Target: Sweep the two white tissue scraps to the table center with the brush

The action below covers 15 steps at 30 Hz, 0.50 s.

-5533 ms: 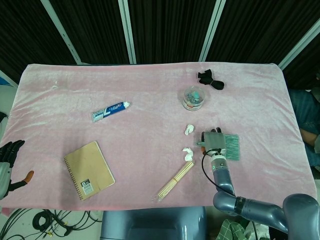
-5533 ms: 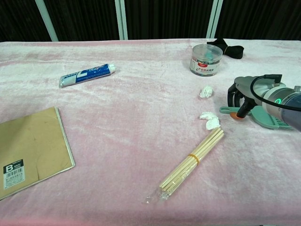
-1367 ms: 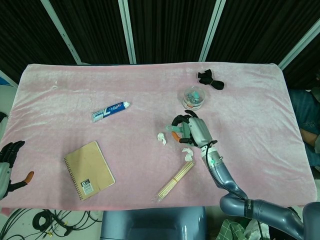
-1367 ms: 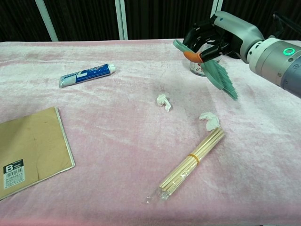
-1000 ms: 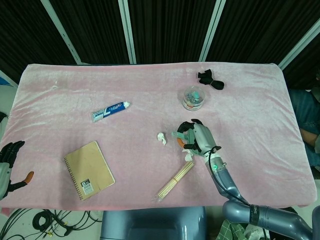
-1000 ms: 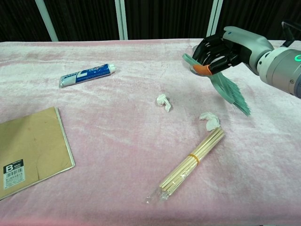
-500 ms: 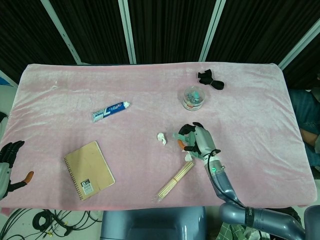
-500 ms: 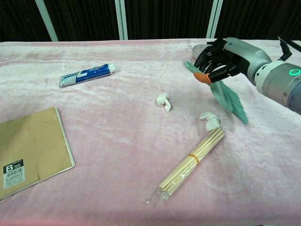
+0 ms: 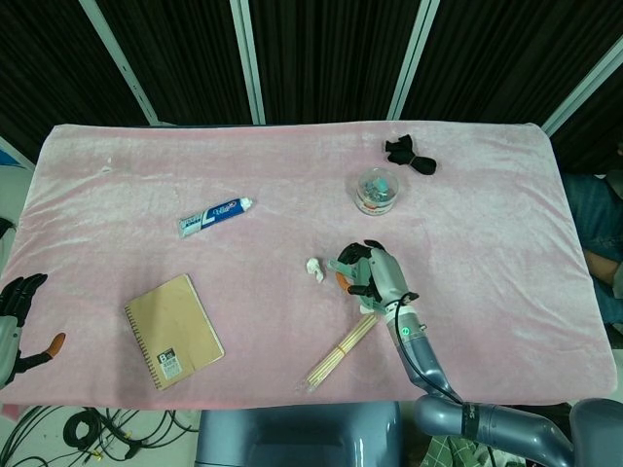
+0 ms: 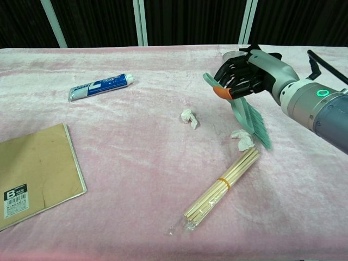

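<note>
My right hand grips the teal brush by its handle, raised above the cloth. The bristles slant down and to the right, ending just right of one white tissue scrap. That scrap lies by the top end of the chopstick bundle. Whether the bristles touch it I cannot tell. The other scrap lies further left, apart from the hand, near the table's middle. My left hand hangs off the table's near left edge, holding nothing, fingers apart.
A toothpaste tube lies left of centre and a brown notebook at the near left. A round clear jar stands behind my right hand, with a black clip-like object beyond it. Pink cloth covers the table.
My right hand picked the brush up from the right side, and one scrap now lies further left. Over the last second the hand dropped and shifted left, bringing the bristles beside the scrap at the chopsticks.
</note>
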### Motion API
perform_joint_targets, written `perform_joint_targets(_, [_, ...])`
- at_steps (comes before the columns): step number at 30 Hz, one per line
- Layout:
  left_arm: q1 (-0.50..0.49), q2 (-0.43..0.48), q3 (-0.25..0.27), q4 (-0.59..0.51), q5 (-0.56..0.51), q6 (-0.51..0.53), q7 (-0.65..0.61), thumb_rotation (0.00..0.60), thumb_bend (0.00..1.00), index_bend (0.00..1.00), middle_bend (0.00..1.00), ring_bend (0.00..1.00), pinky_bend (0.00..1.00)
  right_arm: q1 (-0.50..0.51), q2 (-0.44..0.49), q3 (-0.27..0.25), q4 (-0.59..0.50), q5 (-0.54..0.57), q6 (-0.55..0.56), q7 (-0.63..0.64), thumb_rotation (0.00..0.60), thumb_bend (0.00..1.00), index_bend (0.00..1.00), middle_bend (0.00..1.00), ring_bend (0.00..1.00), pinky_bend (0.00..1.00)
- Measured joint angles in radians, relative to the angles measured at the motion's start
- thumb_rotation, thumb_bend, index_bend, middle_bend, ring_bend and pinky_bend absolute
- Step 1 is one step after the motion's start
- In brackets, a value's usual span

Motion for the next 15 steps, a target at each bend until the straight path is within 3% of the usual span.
perform_joint_targets(15, [0.0,0.001,0.0,-0.001,-0.001,-0.002,-0.001,0.6,0.3,0.08,0.09,0.0,0.19,0.006,-0.099,0.043,0.103,-0.101,0.005,0.268,0.6,0.43,0.83,0.73,0.42,0.13])
